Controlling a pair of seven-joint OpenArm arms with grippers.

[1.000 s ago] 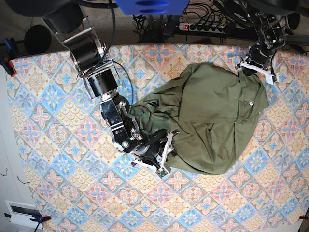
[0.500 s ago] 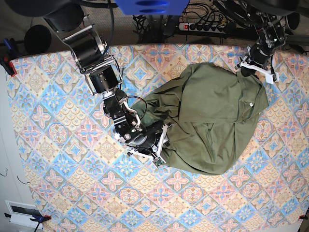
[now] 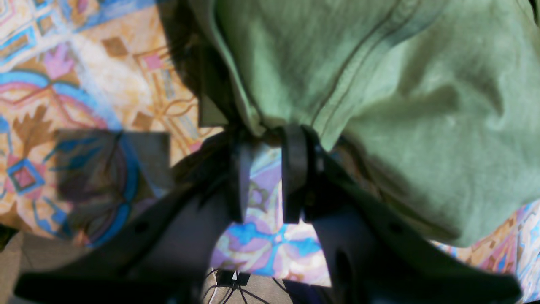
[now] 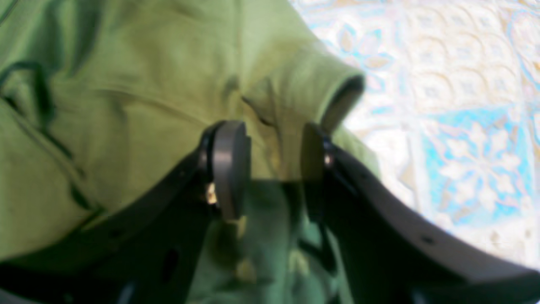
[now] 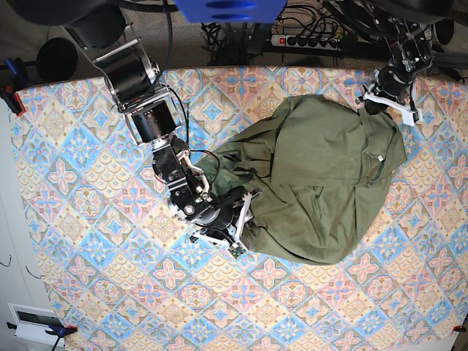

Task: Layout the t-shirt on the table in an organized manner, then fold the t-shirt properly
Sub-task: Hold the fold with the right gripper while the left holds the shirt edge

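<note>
The olive-green t-shirt [image 5: 322, 175] lies bunched on the right half of the patterned table [image 5: 88, 183]. My right gripper [image 5: 235, 219] is at the shirt's left lower edge. In the right wrist view it [image 4: 274, 143] is part open around a fold of the t-shirt [image 4: 126, 84], with a sleeve opening just right of the pads. My left gripper [image 5: 376, 101] is at the shirt's far right corner. In the left wrist view it [image 3: 268, 135] pinches the edge of the t-shirt [image 3: 379, 84] at its tips, well above the table [image 3: 84, 84].
A power strip [image 5: 307, 40] and cables lie behind the table's far edge. A red clamp [image 5: 11, 95] sits at the left edge. A white box [image 5: 33, 322] is beyond the near left corner.
My right gripper has barely moved, still at the shirt's lower left edge. My left gripper has stayed in place, still on the shirt.
</note>
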